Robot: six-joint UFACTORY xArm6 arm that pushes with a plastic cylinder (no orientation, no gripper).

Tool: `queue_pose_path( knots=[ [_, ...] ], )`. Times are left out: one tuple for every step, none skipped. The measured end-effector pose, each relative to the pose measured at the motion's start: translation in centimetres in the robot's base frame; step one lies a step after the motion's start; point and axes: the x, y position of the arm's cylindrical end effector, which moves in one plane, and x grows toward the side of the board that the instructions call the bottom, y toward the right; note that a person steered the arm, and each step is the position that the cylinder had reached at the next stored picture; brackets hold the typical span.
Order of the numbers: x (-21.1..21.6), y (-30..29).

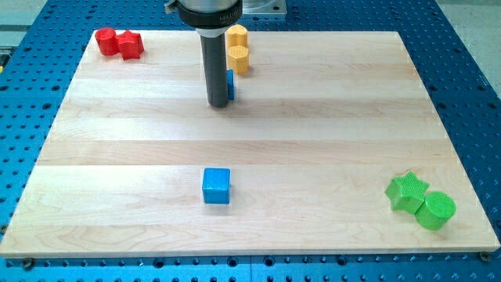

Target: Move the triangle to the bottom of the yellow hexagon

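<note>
My tip (pixel 218 104) rests on the wooden board (pixel 329 117) in the upper middle. A blue block (pixel 231 84), mostly hidden behind the rod, shows as a thin sliver on the rod's right side, touching or nearly touching it; its shape cannot be made out. Just above it, toward the view's top, two yellow blocks stand one behind the other: the farther one (pixel 239 57) and the nearer one (pixel 236 35), which looks hexagonal. The blue sliver lies just below and slightly left of the nearer yellow block.
A blue cube (pixel 217 186) sits in the lower middle. Two red blocks (pixel 106 41) (pixel 131 45) touch at the top left corner. A green star (pixel 406 192) and a green cylinder (pixel 435 210) sit together at the lower right.
</note>
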Motion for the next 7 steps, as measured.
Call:
queue_pose_path(
  knots=[
    [0.3, 2.1],
    [2.1, 5.0],
    [4.9, 2.2],
    [1.6, -5.5],
    [-2.9, -4.9],
    [-3.9, -3.5],
    [-2.1, -2.5]
  ],
)
